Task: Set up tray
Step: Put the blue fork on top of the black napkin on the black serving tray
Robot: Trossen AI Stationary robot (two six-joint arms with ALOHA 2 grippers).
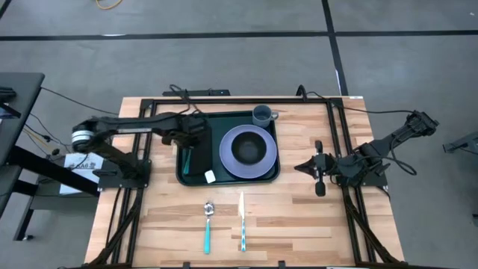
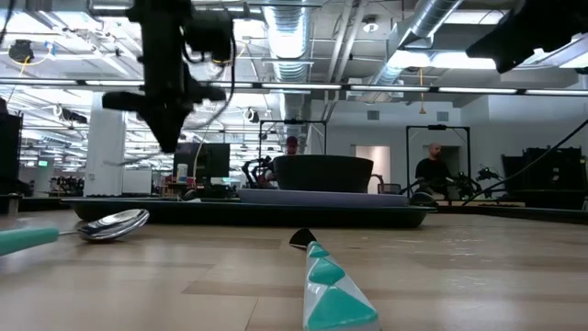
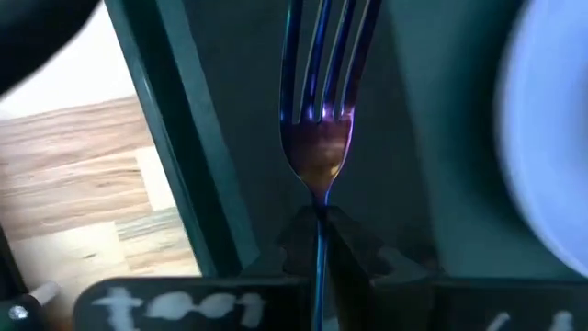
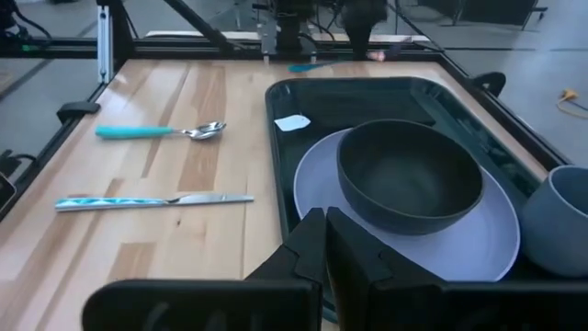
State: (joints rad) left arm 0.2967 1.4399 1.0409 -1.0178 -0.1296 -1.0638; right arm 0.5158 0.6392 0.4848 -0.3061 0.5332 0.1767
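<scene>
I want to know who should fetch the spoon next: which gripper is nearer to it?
Left. The left gripper, shut on a fork, hangs over the tray's left part, just beyond the spoon. The right gripper waits shut off the tray's right side, farther away.

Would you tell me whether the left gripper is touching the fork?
Touching: the left wrist view shows the left gripper shut on the fork handle, above the tray.
</scene>
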